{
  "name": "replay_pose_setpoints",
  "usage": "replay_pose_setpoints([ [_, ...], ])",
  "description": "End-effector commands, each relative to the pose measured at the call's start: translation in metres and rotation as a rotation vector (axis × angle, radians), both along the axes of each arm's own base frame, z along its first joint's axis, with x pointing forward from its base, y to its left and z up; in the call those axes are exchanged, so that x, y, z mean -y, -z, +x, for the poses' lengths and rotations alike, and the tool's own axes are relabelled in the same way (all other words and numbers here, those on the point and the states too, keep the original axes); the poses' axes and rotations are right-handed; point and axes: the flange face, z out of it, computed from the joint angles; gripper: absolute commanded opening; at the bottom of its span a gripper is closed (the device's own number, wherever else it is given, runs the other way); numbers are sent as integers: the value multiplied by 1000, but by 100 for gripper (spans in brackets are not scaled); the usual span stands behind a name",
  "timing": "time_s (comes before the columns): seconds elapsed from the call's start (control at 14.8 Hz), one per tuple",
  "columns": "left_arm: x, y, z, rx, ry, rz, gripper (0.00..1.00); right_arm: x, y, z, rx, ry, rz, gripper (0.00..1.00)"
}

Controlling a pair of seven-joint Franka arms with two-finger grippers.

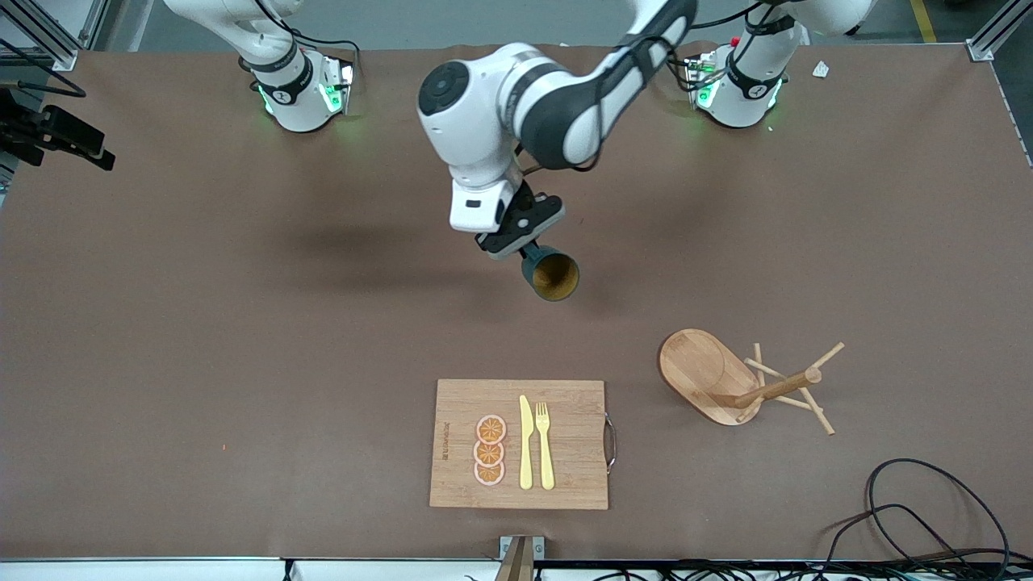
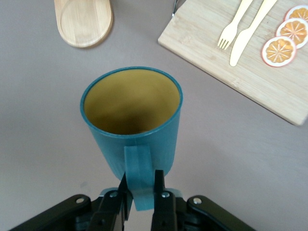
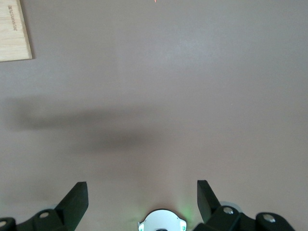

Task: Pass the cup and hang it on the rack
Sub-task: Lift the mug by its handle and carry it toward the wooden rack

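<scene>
The dark teal cup [image 1: 551, 274] hangs over the middle of the table, tipped so its yellowish inside faces the front camera. My left gripper [image 1: 516, 242] is shut on its loop handle. In the left wrist view the fingers [image 2: 161, 192] pinch the handle below the cup [image 2: 132, 115]. The wooden rack [image 1: 702, 375] is nearer the front camera, toward the left arm's end; its post [image 1: 779, 387] and pegs stretch out from the oval base [image 2: 84, 21]. My right gripper [image 3: 142, 188] is open with nothing in it, over bare table near its own base; the front view shows it at the far left edge.
A bamboo cutting board [image 1: 520, 444] with a yellow knife, fork and orange slices lies near the front edge, beside the rack. Its corner [image 3: 14, 29] shows in the right wrist view. Black cables [image 1: 928, 516] loop at the front corner toward the left arm's end.
</scene>
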Motion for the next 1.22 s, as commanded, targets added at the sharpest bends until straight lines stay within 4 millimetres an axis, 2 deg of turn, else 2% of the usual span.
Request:
replay_pose_setpoints([
  [0.0,-27,-34,14,-82,-54,-129,0,-3,-8,-4,19,-18,-5,100],
  [0.14,-52,-58,34,-124,-75,-219,0,-2,-12,-3,23,-61,0,100],
  [0.27,-87,-81,54,-184,-64,-330,0,3,-12,-4,25,-94,5,100],
  [0.41,-127,-95,79,-233,-72,-418,0,2,-11,-4,19,-95,4,100],
  [0.47,-142,-98,86,-271,-56,-452,0,1,-11,-4,18,-100,4,100],
  [0.61,-187,-101,111,-325,-70,-540,0,0,-11,-4,16,-101,4,100],
  [0.81,-257,-99,139,-423,-65,-669,0,0,-11,-5,13,-104,3,100],
  [0.95,-301,-91,154,-469,-69,-747,0,-1,-11,-5,14,-105,1,100],
  [1.15,-354,-73,171,-486,-59,-891,0,-1,-10,-4,12,-108,-3,100],
])
